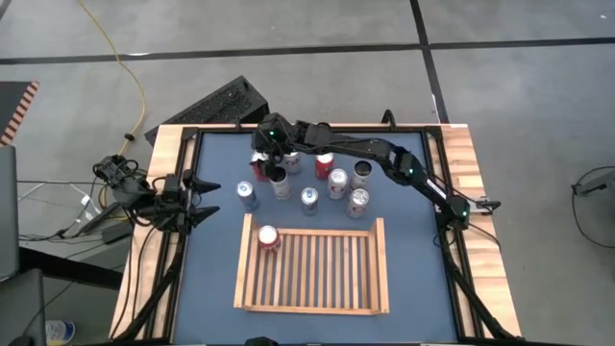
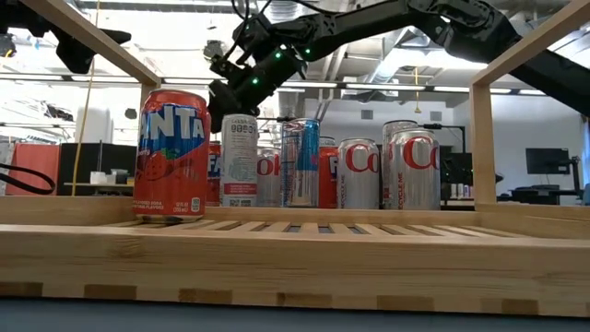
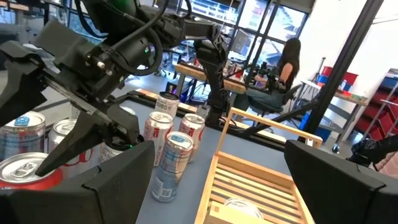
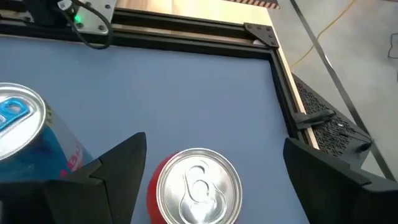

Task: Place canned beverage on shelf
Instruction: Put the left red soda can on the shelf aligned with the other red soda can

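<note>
One red Fanta can [image 1: 267,237] stands upright in a corner of the shelf [image 1: 312,306], which lies on the blue table [image 1: 216,259]. Many more cans [image 1: 336,183] stand close together on the table just behind the shelf. Over this group hangs the right gripper [image 1: 270,165], fingers spread wide around a red can [image 4: 196,185], holding nothing. At the table's left edge waits the left gripper [image 1: 208,200], wide open too.
</note>
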You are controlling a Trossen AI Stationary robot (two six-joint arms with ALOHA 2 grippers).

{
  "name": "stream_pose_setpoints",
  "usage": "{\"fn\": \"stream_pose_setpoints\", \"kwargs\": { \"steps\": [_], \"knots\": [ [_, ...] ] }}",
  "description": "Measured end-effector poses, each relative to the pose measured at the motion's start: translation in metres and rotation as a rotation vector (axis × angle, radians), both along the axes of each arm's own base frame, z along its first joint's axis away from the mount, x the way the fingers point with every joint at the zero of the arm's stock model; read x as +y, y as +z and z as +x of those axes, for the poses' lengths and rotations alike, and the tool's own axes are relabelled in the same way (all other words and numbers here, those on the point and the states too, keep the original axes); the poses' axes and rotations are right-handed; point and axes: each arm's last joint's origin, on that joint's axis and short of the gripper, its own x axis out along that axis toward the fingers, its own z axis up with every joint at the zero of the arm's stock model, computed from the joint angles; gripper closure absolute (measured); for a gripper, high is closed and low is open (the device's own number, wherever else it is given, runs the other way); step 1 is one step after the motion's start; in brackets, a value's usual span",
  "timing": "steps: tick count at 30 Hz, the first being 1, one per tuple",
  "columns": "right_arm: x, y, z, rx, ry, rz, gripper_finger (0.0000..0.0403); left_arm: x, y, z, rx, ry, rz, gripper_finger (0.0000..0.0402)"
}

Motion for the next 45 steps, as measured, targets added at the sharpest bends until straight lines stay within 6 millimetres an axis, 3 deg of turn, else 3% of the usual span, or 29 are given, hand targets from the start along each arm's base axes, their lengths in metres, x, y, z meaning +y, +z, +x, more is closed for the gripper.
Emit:
{"fn": "stream_pose_setpoints", "kwargs": {
  "steps": [7, 11, 15, 17, 23, 29, 39, 45],
  "knots": [
    [-0.001, -0.006, 0.0, 0.025, 0.001, 0.02, 0.0053, 0.0, 0.0, 0.0, 0.001, 0.006, 0.0, 0.0053],
    [0.006, 0.014, -0.004, -0.015, 0.018, -0.008, 0.0053, 0.0, 0.0, 0.0, 0.001, 0.007, 0.0, 0.0053],
    [0.01, 0.049, -0.017, -0.043, 0.037, -0.085, 0.0054, 0.0, 0.0, 0.0, 0.001, 0.007, 0.0, 0.0053],
    [0.004, 0.054, -0.022, -0.019, 0.035, -0.137, 0.0058, 0.0, 0.0, 0.0, 0.001, 0.007, 0.0, 0.0053],
    [-0.019, 0.03, -0.024, 0.082, 0.073, -0.212, 0.0071, 0.0, 0.0, 0.0, 0.001, 0.007, -0.001, 0.0053],
    [-0.021, 0.007, -0.021, 0.131, 0.211, -0.164, 0.0071, 0.0, 0.0, 0.0, -0.002, 0.005, -0.017, 0.0053],
    [-0.013, 0.006, -0.019, 0.134, 0.281, -0.177, 0.0072, 0.0, 0.0, 0.0, 0.0, 0.009, -0.008, 0.0053],
    [-0.019, -0.016, -0.014, 0.158, 0.295, -0.159, 0.0072, 0.0, 0.0, 0.0, -0.001, 0.013, -0.011, 0.0053]
  ]
}}
